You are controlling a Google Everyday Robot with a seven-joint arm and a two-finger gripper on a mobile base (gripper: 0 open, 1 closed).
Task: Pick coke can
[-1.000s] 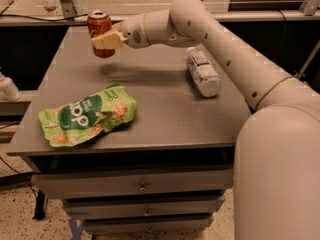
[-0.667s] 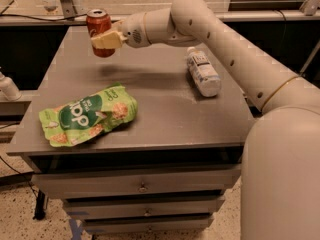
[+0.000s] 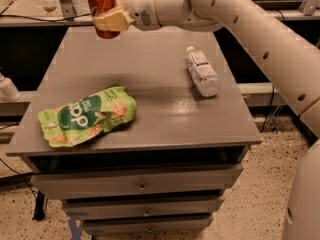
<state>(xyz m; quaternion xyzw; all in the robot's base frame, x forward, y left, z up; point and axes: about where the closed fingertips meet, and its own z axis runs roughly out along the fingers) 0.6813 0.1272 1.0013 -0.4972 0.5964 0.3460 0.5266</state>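
The coke can [image 3: 100,0] is a small red can with a silver top, held upright in the air above the far left part of the grey table [image 3: 150,104]. My gripper [image 3: 109,21] is shut on the coke can, with a cream-coloured finger [image 3: 113,20] across its lower front. The white arm reaches in from the right across the back of the table.
A white plastic bottle [image 3: 202,72] lies on its side at the right of the table. A green snack bag [image 3: 86,115] lies at the front left. The table is a drawer cabinet; a dark gap and cables lie behind it.
The gripper has lifted the coke can higher above the table's far left corner. The bottle and the bag have not moved.
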